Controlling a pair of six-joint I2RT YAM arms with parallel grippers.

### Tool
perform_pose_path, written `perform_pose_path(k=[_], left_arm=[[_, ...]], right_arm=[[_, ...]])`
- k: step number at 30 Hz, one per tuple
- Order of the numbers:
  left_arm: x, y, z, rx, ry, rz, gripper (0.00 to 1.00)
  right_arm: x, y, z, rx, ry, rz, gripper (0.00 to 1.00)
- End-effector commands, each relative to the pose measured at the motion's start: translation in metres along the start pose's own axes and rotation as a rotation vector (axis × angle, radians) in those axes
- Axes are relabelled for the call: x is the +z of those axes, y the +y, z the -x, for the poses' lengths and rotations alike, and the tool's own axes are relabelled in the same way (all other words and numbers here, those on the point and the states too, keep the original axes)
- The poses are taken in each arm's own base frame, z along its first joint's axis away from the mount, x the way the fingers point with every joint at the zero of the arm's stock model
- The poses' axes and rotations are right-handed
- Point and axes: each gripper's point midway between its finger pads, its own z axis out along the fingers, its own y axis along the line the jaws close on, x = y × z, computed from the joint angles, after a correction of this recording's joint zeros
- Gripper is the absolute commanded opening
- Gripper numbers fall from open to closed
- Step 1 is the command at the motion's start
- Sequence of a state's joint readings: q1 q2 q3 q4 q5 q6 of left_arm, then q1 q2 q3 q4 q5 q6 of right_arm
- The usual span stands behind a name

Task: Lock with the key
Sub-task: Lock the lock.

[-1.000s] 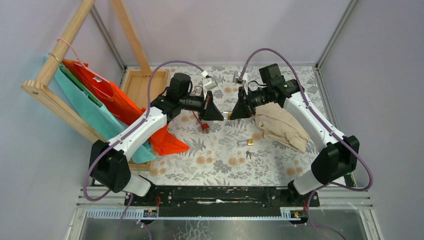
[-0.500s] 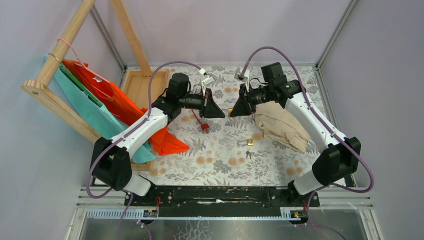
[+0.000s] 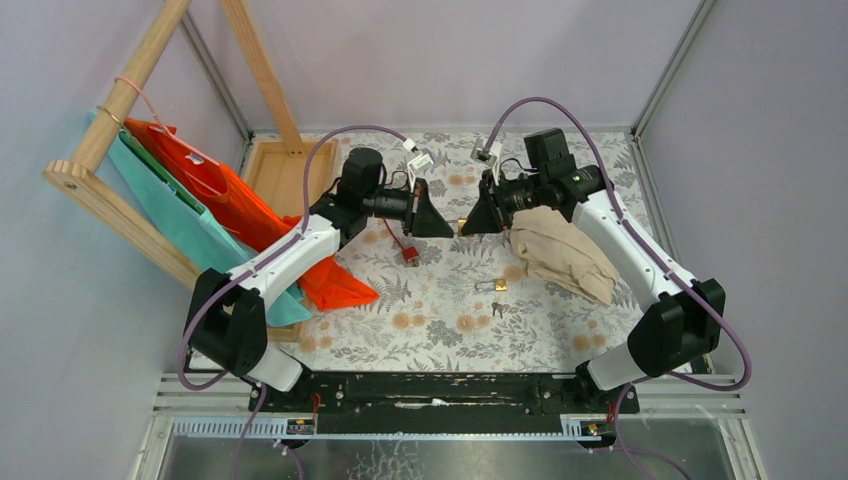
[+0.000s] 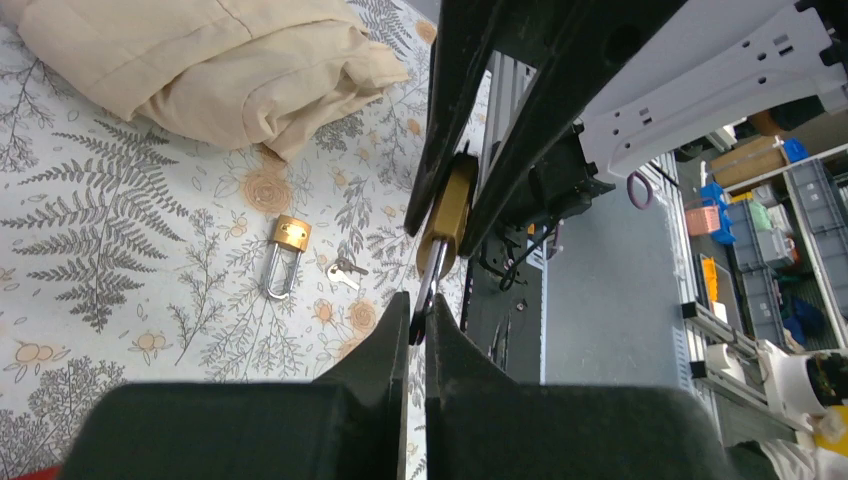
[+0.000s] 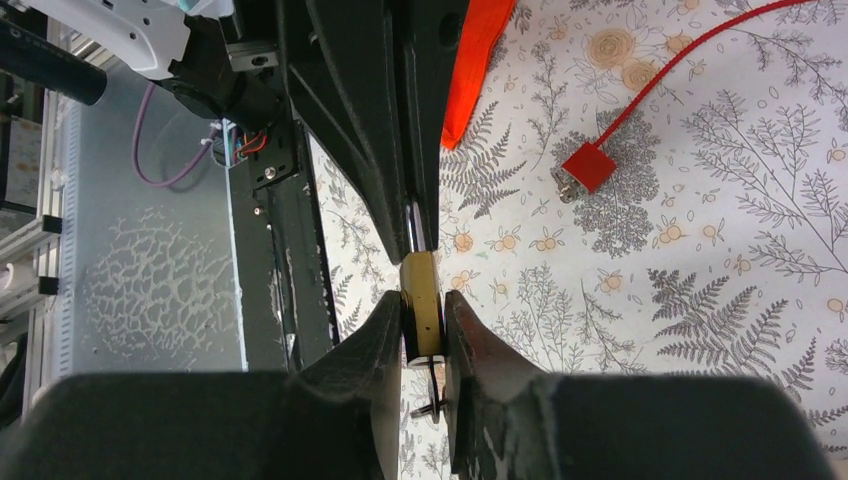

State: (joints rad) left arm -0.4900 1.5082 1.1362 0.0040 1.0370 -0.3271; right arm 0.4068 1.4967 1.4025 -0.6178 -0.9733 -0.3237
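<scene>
Left gripper (image 4: 418, 310): fingers pressed together on a brass padlock's metal shackle (image 4: 432, 275), part of it sticking out past the fingertips.

Right gripper (image 5: 424, 312): fingers clamped on the flat sides of the same brass padlock (image 4: 452, 205), its body standing out beyond the fingertips.

The two grippers meet tip to tip above the table (image 3: 440, 320). The shackle reaches the end face of the brass padlock.

Red padlock (image 5: 587, 167): flat on the table below the left fingers, a little to their near side, clear of both grippers and held by neither. Its red cable (image 5: 690, 60) trails off across the floral cover, away from the right fingertips.

Spare padlock (image 4: 285, 240): brass, lying on the table below and to the near side of the right fingers, shackle pointing to the left. Loose keys (image 4: 343, 270) just beside it, not touching.

Beige cloth (image 4: 200, 60): heaped under the right wrist, behind its fingers.

Orange bag (image 5: 480, 50): on the table behind the left fingers.
</scene>
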Motion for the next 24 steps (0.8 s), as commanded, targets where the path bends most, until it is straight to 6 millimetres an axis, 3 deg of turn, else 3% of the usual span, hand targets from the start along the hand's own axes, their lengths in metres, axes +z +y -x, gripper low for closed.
perform_pose_path(k=[1, 8, 17, 21, 23, 24], left_arm=[[0.038, -0.053, 0.001, 0.102, 0.019, -0.192, 0.00], [0.050, -0.064, -0.011, 0.091, 0.054, -0.241, 0.00], [0.042, -0.056, -0.016, 0.174, 0.074, -0.181, 0.00], [0.032, -0.039, -0.012, 0.205, 0.063, -0.121, 0.00], [0.025, -0.030, -0.008, 0.213, 0.050, -0.088, 0.00], [0.020, -0.025, -0.006, 0.219, 0.043, -0.069, 0.00]], right_arm=[[0.017, 0.029, 0.048, -0.217, -0.138, 0.115, 0.00], [0.019, 0.033, 0.048, -0.235, -0.133, 0.132, 0.00], [0.016, 0.025, 0.029, -0.257, -0.085, 0.069, 0.01], [0.014, 0.020, 0.021, -0.259, -0.057, 0.036, 0.15], [0.011, 0.017, 0.017, -0.266, -0.044, 0.015, 0.29], [0.008, 0.015, 0.015, -0.263, -0.037, 0.005, 0.41]])
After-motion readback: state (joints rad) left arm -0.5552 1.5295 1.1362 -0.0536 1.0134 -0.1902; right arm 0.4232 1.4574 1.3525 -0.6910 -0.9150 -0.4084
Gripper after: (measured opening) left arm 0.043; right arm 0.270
